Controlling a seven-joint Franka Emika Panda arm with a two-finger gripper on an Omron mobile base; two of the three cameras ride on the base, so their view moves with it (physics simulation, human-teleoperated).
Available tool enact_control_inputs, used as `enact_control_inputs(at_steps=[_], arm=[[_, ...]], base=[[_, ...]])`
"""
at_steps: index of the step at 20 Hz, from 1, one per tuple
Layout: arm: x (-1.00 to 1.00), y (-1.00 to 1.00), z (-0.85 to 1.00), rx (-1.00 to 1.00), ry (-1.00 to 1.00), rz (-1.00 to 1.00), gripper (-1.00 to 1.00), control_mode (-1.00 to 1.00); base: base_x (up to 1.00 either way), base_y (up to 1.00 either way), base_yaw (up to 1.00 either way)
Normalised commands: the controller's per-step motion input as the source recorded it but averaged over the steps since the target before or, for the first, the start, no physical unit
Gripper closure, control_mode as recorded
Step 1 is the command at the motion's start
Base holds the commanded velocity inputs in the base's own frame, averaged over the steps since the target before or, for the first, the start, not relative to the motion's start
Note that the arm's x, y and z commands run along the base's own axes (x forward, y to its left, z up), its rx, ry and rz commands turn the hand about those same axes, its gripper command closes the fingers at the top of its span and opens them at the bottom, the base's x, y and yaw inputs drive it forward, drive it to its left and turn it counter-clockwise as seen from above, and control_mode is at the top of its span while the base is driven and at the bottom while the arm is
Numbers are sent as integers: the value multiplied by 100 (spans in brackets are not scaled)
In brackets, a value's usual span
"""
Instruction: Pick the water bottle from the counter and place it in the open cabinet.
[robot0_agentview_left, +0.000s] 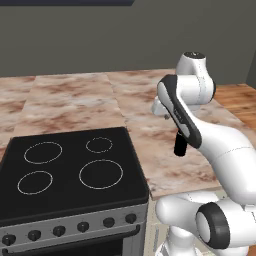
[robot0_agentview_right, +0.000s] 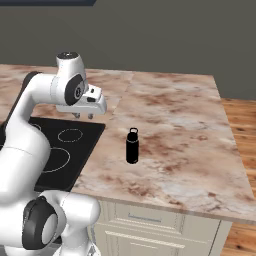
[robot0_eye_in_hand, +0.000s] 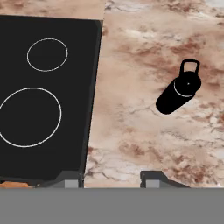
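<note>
water bottle (robot0_eye_in_hand: 179, 92) upright on counter (robot0_eye_in_hand: 131, 127) | stovetop (robot0_eye_in_hand: 43, 96) beside | apart

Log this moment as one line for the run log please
phase: approach | gripper: open, holding nothing, above stovetop edge | water bottle: upright on counter, apart from gripper | placed: not yet
</note>
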Motion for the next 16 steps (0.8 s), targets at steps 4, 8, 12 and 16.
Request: enact_control_inputs(at_steps=[4,8,12,16], arm=[[-6,0,0,0,-2,0,-100,-100],[0,-16,0,0,-12,0,-100,-100],[0,-45,-9,0,-8,0,-100,-100],[0,-56,-14,0,-8,0,-100,-100]], base=[[0,0,0],[0,0,0],[0,0,0],[0,0,0]])
